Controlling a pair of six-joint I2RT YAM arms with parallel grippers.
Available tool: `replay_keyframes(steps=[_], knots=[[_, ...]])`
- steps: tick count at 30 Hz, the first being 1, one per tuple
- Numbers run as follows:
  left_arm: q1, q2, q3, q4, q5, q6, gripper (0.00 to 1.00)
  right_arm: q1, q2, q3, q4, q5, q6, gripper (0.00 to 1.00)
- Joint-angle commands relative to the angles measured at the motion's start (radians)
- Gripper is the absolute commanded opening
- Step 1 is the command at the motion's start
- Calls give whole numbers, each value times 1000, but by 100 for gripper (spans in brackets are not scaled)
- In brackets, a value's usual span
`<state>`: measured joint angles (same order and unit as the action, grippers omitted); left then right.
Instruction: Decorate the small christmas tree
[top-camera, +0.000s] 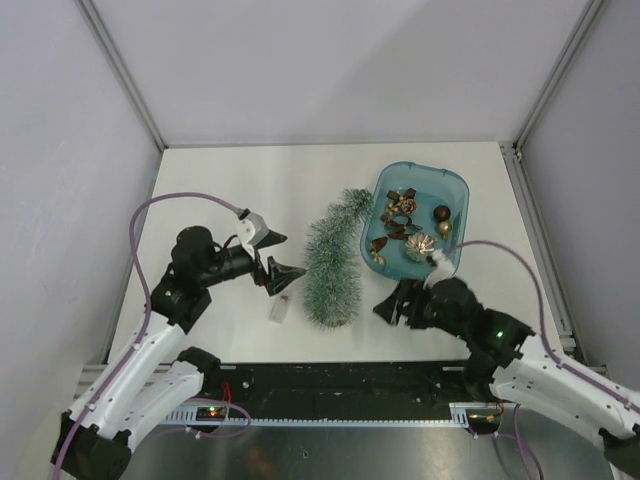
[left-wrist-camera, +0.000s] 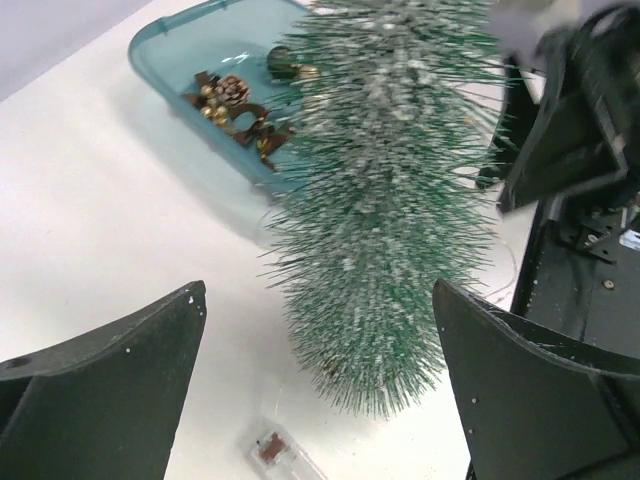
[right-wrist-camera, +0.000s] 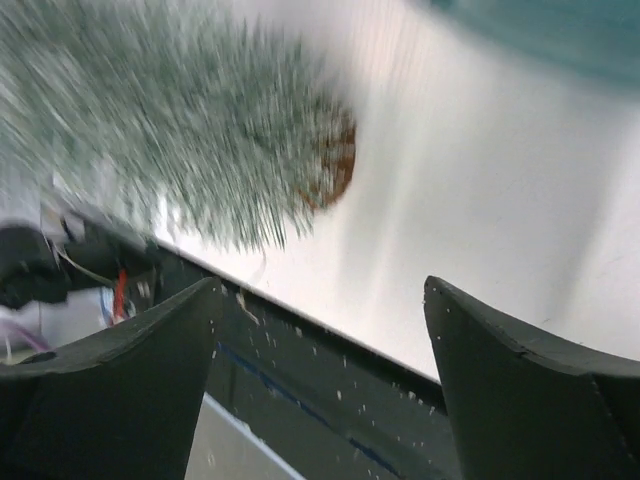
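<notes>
The small christmas tree (top-camera: 333, 262) lies on its side on the white table, tip toward the blue tray (top-camera: 455, 188), base toward the near edge. It fills the left wrist view (left-wrist-camera: 385, 200) and shows blurred in the right wrist view (right-wrist-camera: 170, 120), its wooden disc base (right-wrist-camera: 338, 160) visible there. Gold and brown ornaments (top-camera: 405, 228) lie in the tray. My left gripper (top-camera: 275, 256) is open and empty, just left of the tree. My right gripper (top-camera: 392, 303) is open and empty, just right of the tree's base.
A small clear plastic piece (top-camera: 280, 309) lies on the table left of the tree's base, also in the left wrist view (left-wrist-camera: 283, 452). The dark front rail (top-camera: 330, 378) runs along the table's near edge. Grey walls enclose the table.
</notes>
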<state>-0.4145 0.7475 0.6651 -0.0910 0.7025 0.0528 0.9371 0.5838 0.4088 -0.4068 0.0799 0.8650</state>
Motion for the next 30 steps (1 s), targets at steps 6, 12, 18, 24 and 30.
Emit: replay_keyframes(steps=[6, 12, 18, 24, 30], knots=[[127, 132, 212, -179, -166, -85, 100, -671, 306, 461, -19, -267, -313, 85], [323, 424, 488, -381, -110, -44, 100, -758, 662, 641, 127, -148, -365, 79], [341, 629, 639, -528, -275, -11, 100, -748, 918, 765, 160, -95, -380, 78], [342, 697, 628, -563, -307, 15, 100, -743, 1088, 864, 143, -80, -414, 75], [342, 706, 585, -564, -273, 52, 100, -723, 1079, 876, 13, 28, -464, 74]])
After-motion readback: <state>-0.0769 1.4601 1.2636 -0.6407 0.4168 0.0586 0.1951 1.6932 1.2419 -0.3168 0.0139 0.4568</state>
